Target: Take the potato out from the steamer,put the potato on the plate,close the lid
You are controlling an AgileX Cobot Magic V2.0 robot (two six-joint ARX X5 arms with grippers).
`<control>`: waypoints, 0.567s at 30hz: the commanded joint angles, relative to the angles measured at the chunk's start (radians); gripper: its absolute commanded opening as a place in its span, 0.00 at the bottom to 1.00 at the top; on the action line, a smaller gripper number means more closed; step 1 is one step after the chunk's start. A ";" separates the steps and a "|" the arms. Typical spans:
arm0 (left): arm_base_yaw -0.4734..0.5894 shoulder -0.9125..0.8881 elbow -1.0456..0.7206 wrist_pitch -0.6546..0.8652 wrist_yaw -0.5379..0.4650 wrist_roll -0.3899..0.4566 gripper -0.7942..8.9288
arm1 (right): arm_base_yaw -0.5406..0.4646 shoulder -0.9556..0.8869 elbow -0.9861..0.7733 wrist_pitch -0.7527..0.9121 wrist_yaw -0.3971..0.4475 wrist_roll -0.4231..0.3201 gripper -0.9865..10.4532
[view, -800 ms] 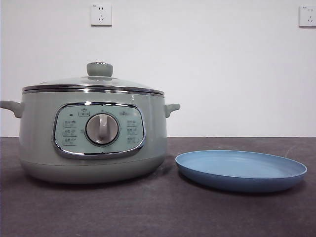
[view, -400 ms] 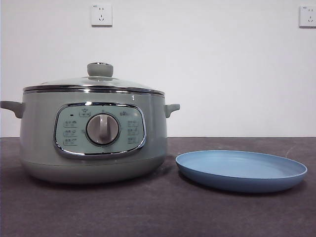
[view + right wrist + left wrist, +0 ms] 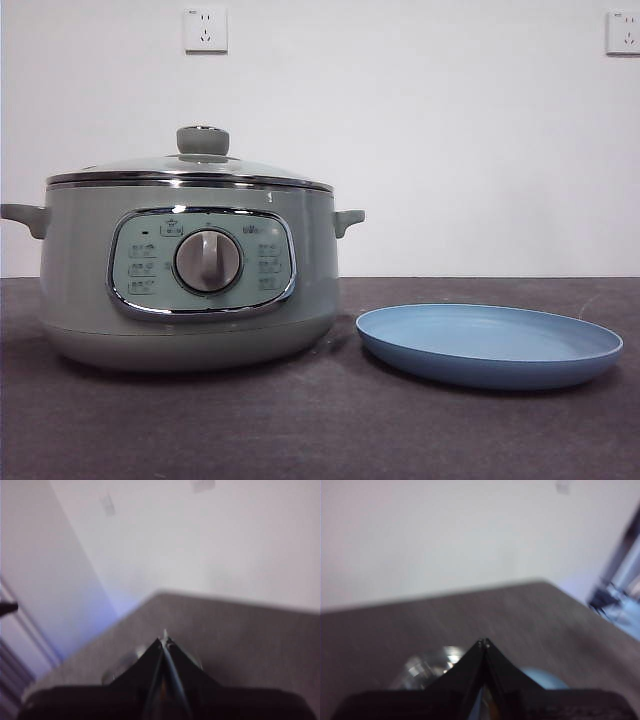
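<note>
Nearest to the front camera is the bare dark table (image 3: 320,430), grey-brown with a faint grain. On it stands the steamer (image 3: 190,280), and the plate (image 3: 490,345) lies just beside it, not touching. The plate is empty. The lid (image 3: 190,170) sits flat and closed on the steamer, its knob pointing straight up. The potato is not visible in any view; I judge that it is inside the steamer, under the lid, but the glass shows nothing clear from this low angle.

Compared with the pictures from one second and half a second ago, almost nothing has changed. The steamer seems to sit a tiny bit differently in the frame, which may be only the camera. No arm has come into the front view. This means, in my judgement, that the task is not yet begun: the lid must first be lifted, then the potato taken out and put on the plate.

Both arms are rising high above the table. The left gripper (image 3: 483,642) has its two jaws pressed together to a point, holding nothing; below it I see blurred parts of the lid's glass and a bit of the blue plate. The right gripper (image 3: 164,639) is also clenched on nothing, with a blurred shiny shape under it.

Behind the table is a plain white wall (image 3: 420,150) with two sockets (image 3: 205,30), one at each side. The wrist views show more of the room at the edges, but too blurred to name.
</note>
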 commanded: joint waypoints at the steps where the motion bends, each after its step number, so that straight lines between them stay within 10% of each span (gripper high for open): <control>1: -0.005 0.111 0.053 -0.116 0.063 0.077 0.08 | 0.035 0.097 0.103 -0.193 -0.004 -0.210 0.08; 6: -0.024 0.232 0.072 -0.201 0.065 0.099 0.12 | 0.106 0.217 0.174 -0.359 0.019 -0.324 0.17; 11: -0.047 0.298 0.072 -0.201 0.043 0.097 0.59 | 0.152 0.262 0.174 -0.360 0.150 -0.298 0.70; 17: -0.121 0.332 0.072 -0.124 -0.078 0.090 0.59 | 0.185 0.266 0.174 -0.341 0.183 -0.298 0.71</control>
